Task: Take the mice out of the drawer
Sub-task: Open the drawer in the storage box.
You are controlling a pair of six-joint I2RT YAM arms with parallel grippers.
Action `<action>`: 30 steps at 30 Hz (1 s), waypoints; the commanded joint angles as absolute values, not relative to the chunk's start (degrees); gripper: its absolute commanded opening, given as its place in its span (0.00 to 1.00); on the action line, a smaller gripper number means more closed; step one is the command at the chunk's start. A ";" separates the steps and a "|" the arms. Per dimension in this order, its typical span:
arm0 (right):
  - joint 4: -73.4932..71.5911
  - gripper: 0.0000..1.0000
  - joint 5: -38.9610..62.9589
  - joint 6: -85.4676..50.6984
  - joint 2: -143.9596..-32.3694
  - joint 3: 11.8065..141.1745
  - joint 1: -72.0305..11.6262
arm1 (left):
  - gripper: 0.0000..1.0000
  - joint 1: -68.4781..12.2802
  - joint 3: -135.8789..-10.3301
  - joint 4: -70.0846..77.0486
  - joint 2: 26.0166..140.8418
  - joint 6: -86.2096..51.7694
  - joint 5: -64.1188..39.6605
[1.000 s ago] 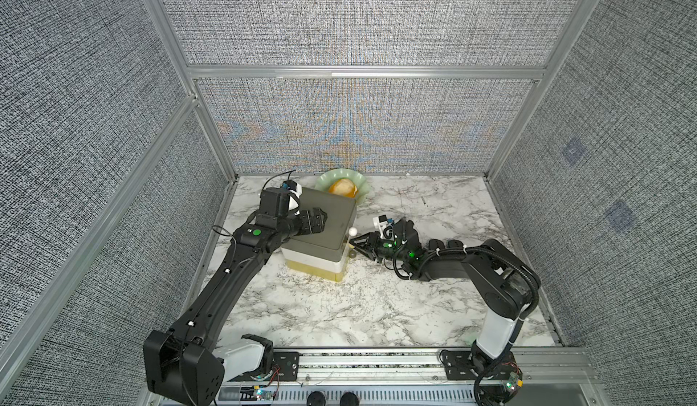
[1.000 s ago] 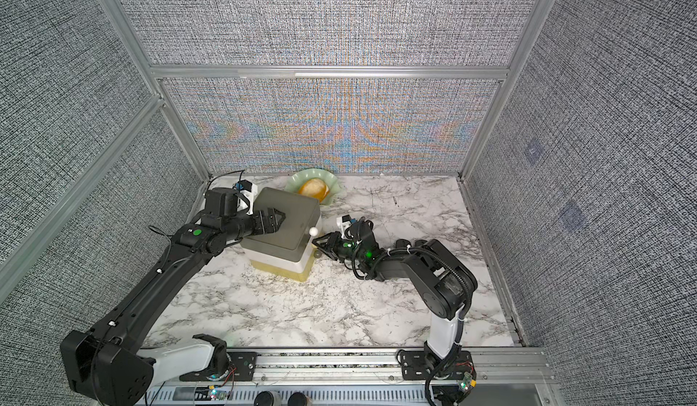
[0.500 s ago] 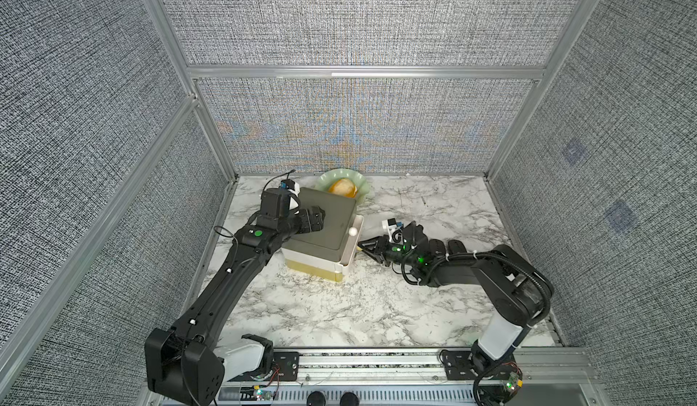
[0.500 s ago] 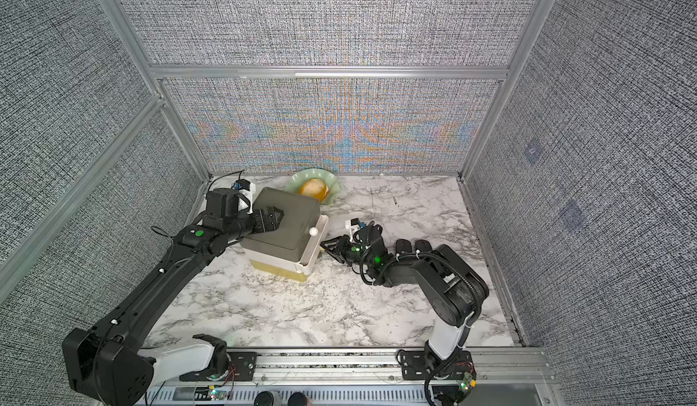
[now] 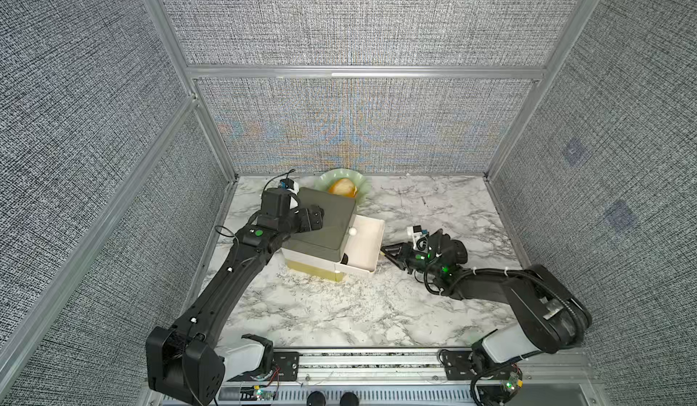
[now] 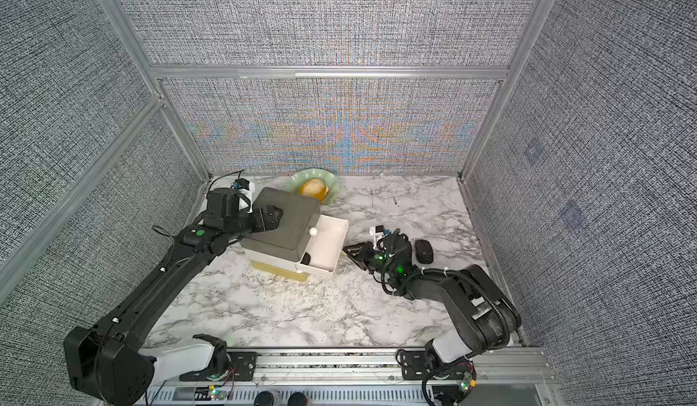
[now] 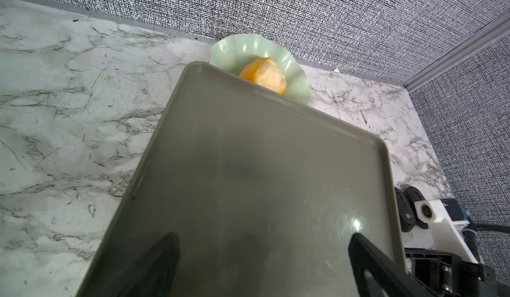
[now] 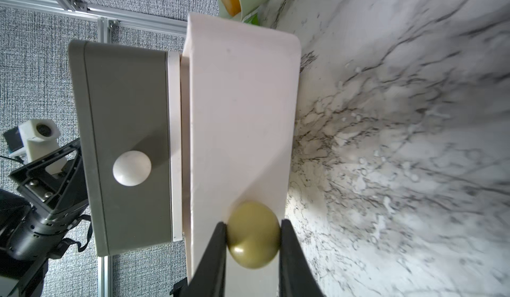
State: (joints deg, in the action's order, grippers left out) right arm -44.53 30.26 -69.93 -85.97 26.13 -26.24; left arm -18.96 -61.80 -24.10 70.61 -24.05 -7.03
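Opening step: drawer (image 5: pixel 365 240) is held out by right tool (image 8: pixel 253 226), clenched on its yellow knob (image 8: pixel 252 244). Left tool (image 7: pixel 262 239) is rested, released, on cabinet (image 5: pixel 332 211). Two black mice lie on bench (image 5: pixel 339 309); another dark one (image 6: pixel 306 259) is glimpsed in drawer. Next: knob to be released, that mouse grasped.

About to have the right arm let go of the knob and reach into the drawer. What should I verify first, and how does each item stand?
1. Right end effector shut on the olive knob: ok.
2. White drawer standing out from the grey cabinet: ok.
3. Left end effector open over the cabinet: ok.
4. Mouse inside the drawer: only a dark shape in its near corner; cannot tell.
5. Black mice on the table, clear of the drawer: ok.
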 commanded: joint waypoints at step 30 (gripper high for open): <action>0.94 0.55 22.78 -51.38 -67.99 35.99 -20.46 | 0.98 -18.83 -65.79 -29.40 70.74 -23.57 -9.45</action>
